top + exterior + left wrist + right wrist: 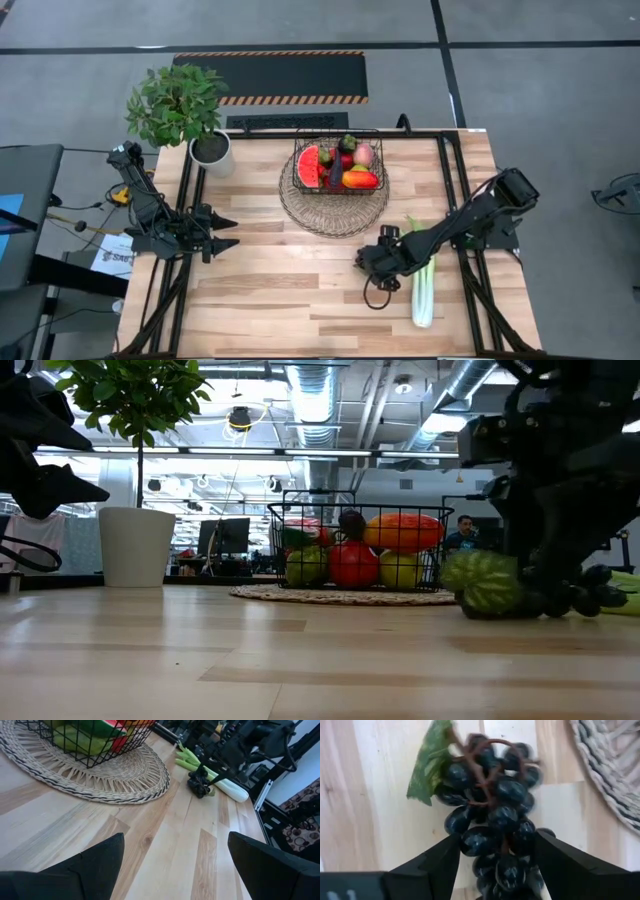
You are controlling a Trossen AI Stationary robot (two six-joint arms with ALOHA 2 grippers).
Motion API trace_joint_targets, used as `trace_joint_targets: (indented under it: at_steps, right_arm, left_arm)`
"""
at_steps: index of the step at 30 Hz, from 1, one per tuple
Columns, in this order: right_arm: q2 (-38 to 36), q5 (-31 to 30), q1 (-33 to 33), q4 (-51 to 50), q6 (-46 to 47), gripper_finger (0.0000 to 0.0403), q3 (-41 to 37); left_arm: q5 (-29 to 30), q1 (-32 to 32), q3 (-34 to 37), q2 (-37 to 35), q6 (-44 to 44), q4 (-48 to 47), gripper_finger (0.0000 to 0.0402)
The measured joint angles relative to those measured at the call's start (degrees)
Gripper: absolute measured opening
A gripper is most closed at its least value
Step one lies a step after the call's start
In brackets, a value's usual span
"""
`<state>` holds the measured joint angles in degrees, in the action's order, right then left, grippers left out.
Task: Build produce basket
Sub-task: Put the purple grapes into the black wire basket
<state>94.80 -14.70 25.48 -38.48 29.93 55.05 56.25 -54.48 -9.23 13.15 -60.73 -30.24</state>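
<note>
The dark wire basket (338,166) stands on a round woven mat (333,205) at the table's far middle and holds several fruits and vegetables, among them a watermelon slice (309,165) and an orange-red mango (360,180). A bunch of dark grapes (495,827) with a green leaf (427,767) lies on the table right of the mat, and my right gripper (497,845) is closing around it. The long celery bunch (423,285) lies just right of that gripper. My left gripper (232,232) is open and empty at the table's left edge. My right gripper has the grape bunch between its two fingers (440,862), which come from above and meet the bunch's lower half (475,842) on its two sides. The stem and leaf end stick out past the fingertips. In the low view the grapes (580,600) sit at table level.
A leafy plant in a white pot (211,152) stands at the far left corner. Bare wood lies between the two arms and along the near edge (300,310). Black frame rails (190,200) run along the table's left and right sides.
</note>
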Motion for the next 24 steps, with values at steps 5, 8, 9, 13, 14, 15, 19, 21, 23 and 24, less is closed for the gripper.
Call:
trace_joint_targets:
  at_steps: [5,8,9,13,14,15,19,21,23,24]
  right_arm:
    - [1.5,-0.2,-0.4,1.0,2.7,0.0228,0.1]
    - [2.6,-0.3,-0.4,1.6,4.7,0.0186,0.5]
    - [3.1,-0.4,-0.4,1.6,5.5,0.017,0.9]
    - [3.8,-0.5,-0.5,1.0,6.8,0.0104,2.7]
    - [3.8,-0.3,-0.7,0.8,7.1,0.0089,3.3]
    - [3.8,-0.1,-0.9,0.6,7.2,0.0075,3.9]
    - [2.7,0.0,-1.8,0.5,7.1,0.0031,7.1]
    - [2.3,-0.1,-2.6,-0.3,5.9,0.0018,8.9]
    - [2.3,-0.1,-3.7,-0.9,3.7,0.0011,11.0]
    - [2.3,-0.1,-4.3,-0.7,2.3,0.001,12.2]
  left_arm:
    - [0.0,0.0,0.0,0.0,0.0,0.0,0.0341]
    - [0.0,0.0,0.0,0.0,0.0,0.0,0.0341]
    - [0.0,0.0,0.0,0.0,0.0,0.0,0.0341]
    - [0.0,0.0,0.0,0.0,-0.3,0.1,0.0341]
    - [0.0,0.0,0.0,0.0,-0.3,0.1,0.0341]
    - [0.0,0.0,0.0,0.0,-0.3,0.1,0.0341]
    - [0.1,0.0,0.0,0.0,-0.2,0.1,0.0341]
    - [0.1,0.0,0.0,0.0,-0.1,0.1,0.0341]
    - [0.1,0.0,0.0,0.0,0.0,0.1,0.0341]
    - [0.1,0.0,0.0,0.0,0.0,0.1,0.0341]
